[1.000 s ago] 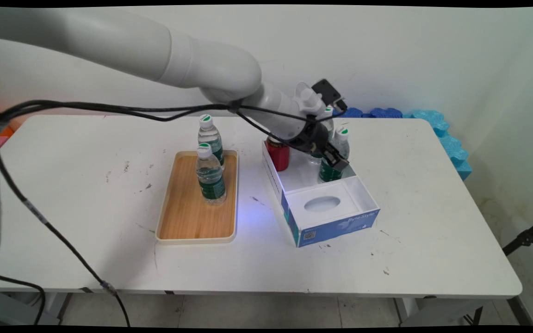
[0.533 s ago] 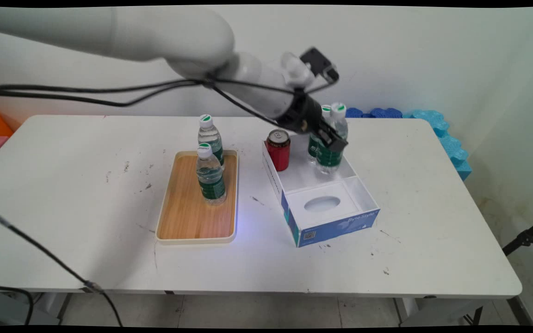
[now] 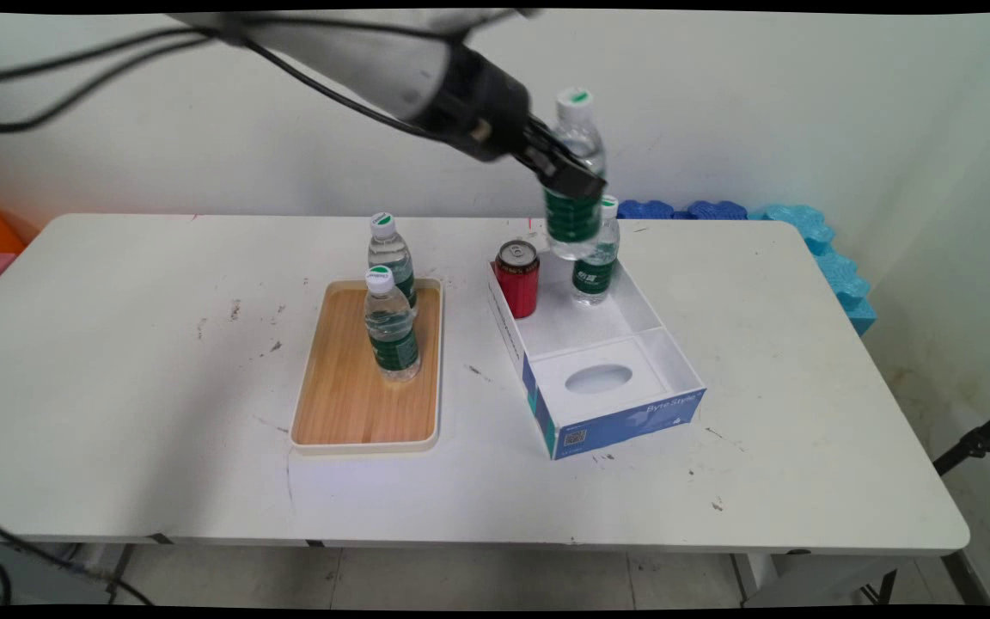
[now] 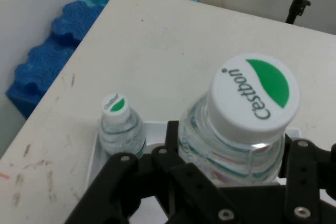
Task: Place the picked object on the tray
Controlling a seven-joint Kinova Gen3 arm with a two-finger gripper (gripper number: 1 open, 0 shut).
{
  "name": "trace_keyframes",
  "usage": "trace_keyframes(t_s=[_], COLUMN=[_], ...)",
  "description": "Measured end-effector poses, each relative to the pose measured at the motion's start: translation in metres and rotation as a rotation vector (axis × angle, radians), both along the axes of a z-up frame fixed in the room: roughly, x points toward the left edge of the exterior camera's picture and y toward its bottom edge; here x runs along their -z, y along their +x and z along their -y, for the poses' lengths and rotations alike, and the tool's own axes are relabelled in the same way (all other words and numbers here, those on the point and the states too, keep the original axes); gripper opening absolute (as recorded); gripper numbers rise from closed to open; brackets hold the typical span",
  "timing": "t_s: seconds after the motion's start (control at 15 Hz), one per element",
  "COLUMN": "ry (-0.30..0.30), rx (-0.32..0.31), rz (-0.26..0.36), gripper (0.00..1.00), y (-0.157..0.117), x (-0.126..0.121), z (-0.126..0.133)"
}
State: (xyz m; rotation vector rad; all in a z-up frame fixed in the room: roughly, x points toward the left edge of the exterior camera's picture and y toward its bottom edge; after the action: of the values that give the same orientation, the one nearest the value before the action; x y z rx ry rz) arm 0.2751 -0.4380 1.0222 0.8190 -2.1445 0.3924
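The arm is reaching in from the upper left, raised high above the worktop and slanting down to the right. Its pincer is gripping a water bottle around the middle, holding it upright in the air.

Open white surface right of the blue-and-white cardboard box, red can and small clear bottle block its far end
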Motion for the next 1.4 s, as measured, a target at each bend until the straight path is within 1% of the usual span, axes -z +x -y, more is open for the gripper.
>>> trace_keyframes(t_s=[0.13,0.2,0.33,0.47,0.6,0.8,1.0,1.2,1.4], ry=[-0.001,0.0,0.004,0.007,0.013,0.034,0.064,0.087,0.091], rx=[0.013,0.018,0.038,0.058,0.076,0.127,0.194,0.259,0.3], rz=[0.0,0.002,0.01,0.024,0.037,0.059,0.072,0.082,0.105], gripper=[0.0,0.0,0.0,0.0,0.0,0.0,0.0,0.0,0.0], y=[0.024,0.031,0.055,0.079,0.095,0.124,0.145,0.158,0.168], x=[-0.016,-0.019,-0.026,-0.027,-0.023,-0.005,0.021,0.047,0.072], z=[-0.015,-0.02,-0.035,-0.05,-0.061,-0.085,-0.107,-0.126,-0.136])
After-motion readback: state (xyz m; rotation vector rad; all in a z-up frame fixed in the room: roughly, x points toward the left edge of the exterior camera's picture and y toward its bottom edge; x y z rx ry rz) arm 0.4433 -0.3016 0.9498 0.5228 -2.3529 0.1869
